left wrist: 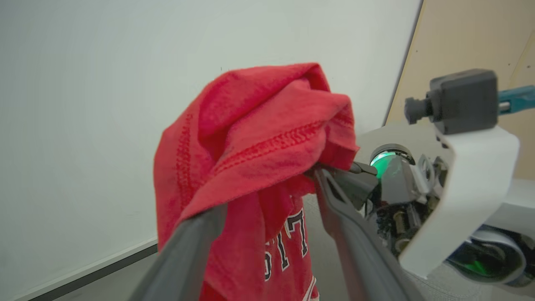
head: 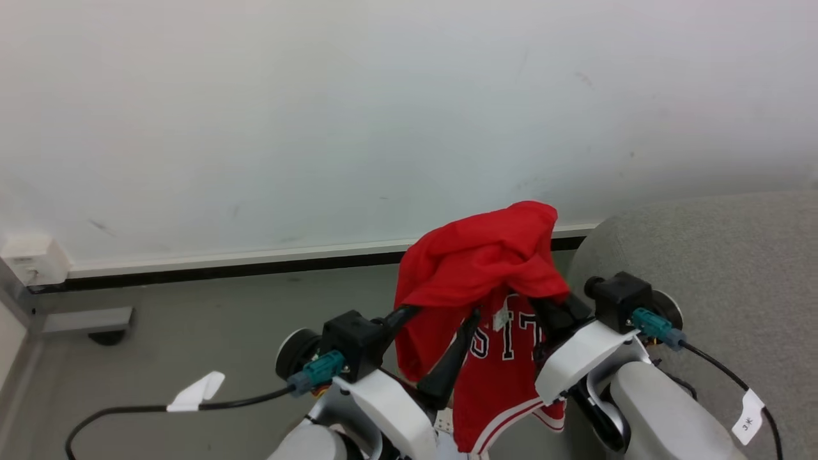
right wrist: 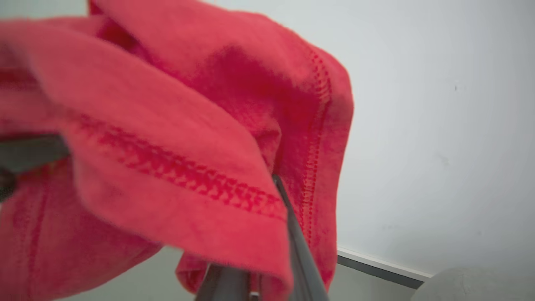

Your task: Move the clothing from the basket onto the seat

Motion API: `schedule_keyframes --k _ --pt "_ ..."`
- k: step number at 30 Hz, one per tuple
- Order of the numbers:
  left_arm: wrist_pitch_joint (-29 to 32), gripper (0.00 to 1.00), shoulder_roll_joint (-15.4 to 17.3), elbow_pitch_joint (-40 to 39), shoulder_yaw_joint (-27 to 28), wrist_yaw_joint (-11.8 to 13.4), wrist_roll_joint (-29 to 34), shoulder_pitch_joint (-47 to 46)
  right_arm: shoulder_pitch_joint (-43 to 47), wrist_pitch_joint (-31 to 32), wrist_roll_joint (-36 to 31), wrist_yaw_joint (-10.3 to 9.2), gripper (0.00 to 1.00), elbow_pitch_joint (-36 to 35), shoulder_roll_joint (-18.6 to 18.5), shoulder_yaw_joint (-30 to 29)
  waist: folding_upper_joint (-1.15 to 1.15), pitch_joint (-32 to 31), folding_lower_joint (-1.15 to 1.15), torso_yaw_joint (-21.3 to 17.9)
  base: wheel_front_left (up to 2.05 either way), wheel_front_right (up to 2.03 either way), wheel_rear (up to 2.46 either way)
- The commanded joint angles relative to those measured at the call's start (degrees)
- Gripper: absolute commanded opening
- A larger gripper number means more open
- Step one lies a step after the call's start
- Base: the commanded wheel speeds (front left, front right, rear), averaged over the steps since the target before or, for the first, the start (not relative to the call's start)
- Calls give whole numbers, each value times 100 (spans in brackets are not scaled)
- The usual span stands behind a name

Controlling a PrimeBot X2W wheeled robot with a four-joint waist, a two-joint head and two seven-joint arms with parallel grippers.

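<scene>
The left gripper [left wrist: 271, 188] is spread wide. Its two fingers [left wrist: 355, 251] stand apart under the jersey [head: 479, 262], which drapes over them like a hood. The right gripper [head: 551, 308], just right of centre in the head view, looks clamped on the cloth's right edge, with its tips buried in the folds.

The jersey hangs in the air at lower centre of the head view, above the floor [head: 192, 319] and just left of the seat [head: 722, 268]. Whether it touches the seat I cannot tell. It is red and bunched on top, with stitched hems, a small white tag [head: 501, 317] and dark, white-edged letters [head: 505, 335] that are partly folded away. The red-and-white striped trim [head: 505, 421] at its bottom is cut off by the frame's lower edge. The seat is cut off at the right edge.

There is one jersey, two grippers and one seat.
</scene>
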Motion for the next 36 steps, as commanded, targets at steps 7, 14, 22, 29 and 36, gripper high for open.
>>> schedule_keyframes --k 7,14,22,29,36 --pt "-49 100 45 -1 -42 23 -104 151 -51 1 -211 -12 0 -236 -309 -528 0 143 0 -557 0 0 0" --pt "-106 100 27 3 -81 66 -117 197 69 1 -323 -13 0 -555 -538 -809 0 218 0 -1112 0 0 0" --pt "-195 100 5 23 -117 67 -122 170 174 1 -431 -12 0 -857 -779 -976 0 296 0 -1787 0 0 0" --pt "-224 100 -3 21 -154 65 -121 120 308 1 -467 -12 0 -1007 -952 -1103 0 340 0 -2190 0 0 0" --pt "-231 100 -25 32 -210 68 -110 93 413 1 -456 -12 0 -1130 -1077 -1208 0 380 0 -2393 0 0 0"
